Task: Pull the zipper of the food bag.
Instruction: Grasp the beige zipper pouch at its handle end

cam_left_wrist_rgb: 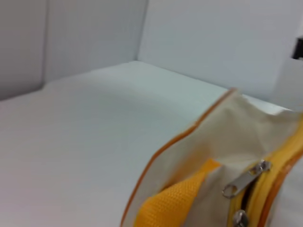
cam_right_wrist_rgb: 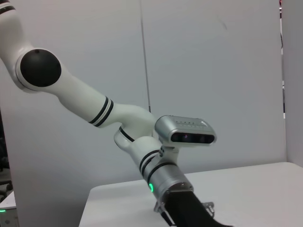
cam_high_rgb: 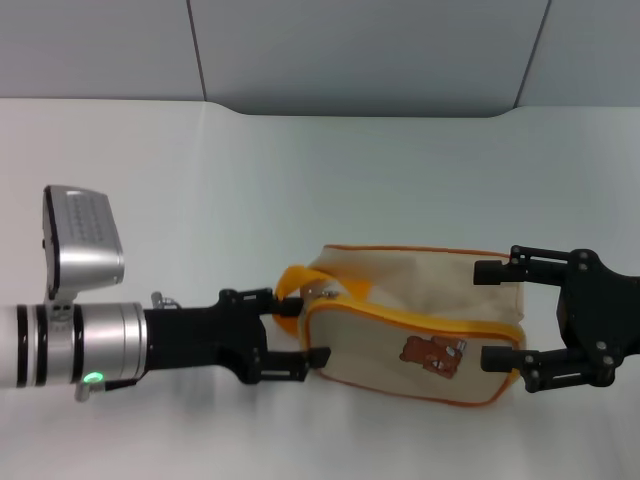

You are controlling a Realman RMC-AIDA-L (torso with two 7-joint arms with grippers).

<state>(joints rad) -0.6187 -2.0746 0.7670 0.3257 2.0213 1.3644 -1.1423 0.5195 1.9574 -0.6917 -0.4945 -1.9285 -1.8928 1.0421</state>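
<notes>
Left end effector (cam_high_rgb: 292, 338) is spread at the bag's (cam_high_rgb: 420, 335) handle end, fingers either side of the orange handle (cam_high_rgb: 295, 283), not on the pull tab (cam_left_wrist_rgb: 245, 179). Risk: it closes on the handle instead and drags the bag. Right end effector (cam_high_rgb: 500, 314) is spread, straddling the far end without visibly clamping, so the bag could slide. Zipper (cam_high_rgb: 420, 317) runs along the bag's top. Bag lies on the desk (cam_high_rgb: 250, 190); nothing else nearby.

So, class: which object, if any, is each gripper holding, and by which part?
The right gripper is open, its fingers straddling the food bag's end. The left gripper is at the orange handle end; it is open and grips nothing.
</notes>
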